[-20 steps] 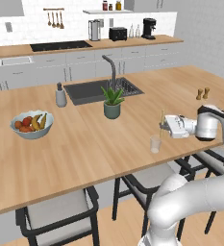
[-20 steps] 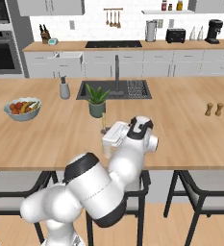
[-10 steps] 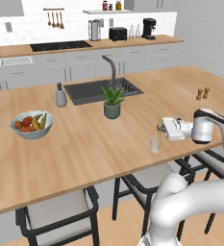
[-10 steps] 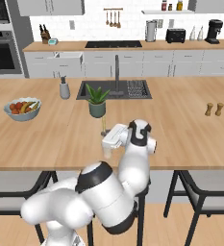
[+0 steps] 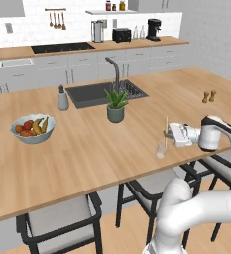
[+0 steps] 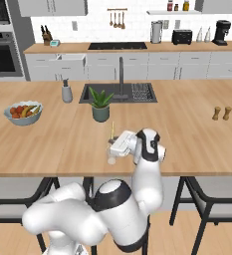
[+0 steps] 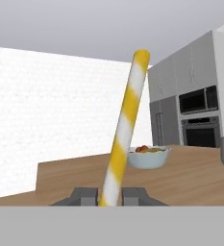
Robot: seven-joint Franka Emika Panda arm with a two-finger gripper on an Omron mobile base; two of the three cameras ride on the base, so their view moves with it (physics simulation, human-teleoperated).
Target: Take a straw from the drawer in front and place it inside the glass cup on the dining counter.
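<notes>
My gripper [image 5: 172,133] is shut on the straw [image 5: 166,130], a thin yellow-and-white striped stick that it holds upright. The straw's lower end hangs at the mouth of the small glass cup [image 5: 160,150], which stands near the front edge of the dining counter [image 5: 87,149]. From the right base view the straw [image 6: 112,130] rises over the gripper [image 6: 116,145], with the glass cup [image 6: 112,159] just below. The hand view has the straw [image 7: 125,125] pinched between both fingertips [image 7: 85,196]. In the far cabinet row the drawer [image 6: 70,60] stands pulled out.
A potted plant [image 5: 115,105] stands behind the cup, in front of the dark sink [image 5: 98,93] and its faucet [image 5: 114,69]. A fruit bowl [image 5: 32,129] sits far left, a soap dispenser [image 5: 62,98] near the sink, two shakers [image 5: 209,96] at right. Chairs [image 5: 62,218] line the front edge.
My gripper has carried the straw a little to the left and down, so it now stands right over the glass cup. The cup now leans to one side.
</notes>
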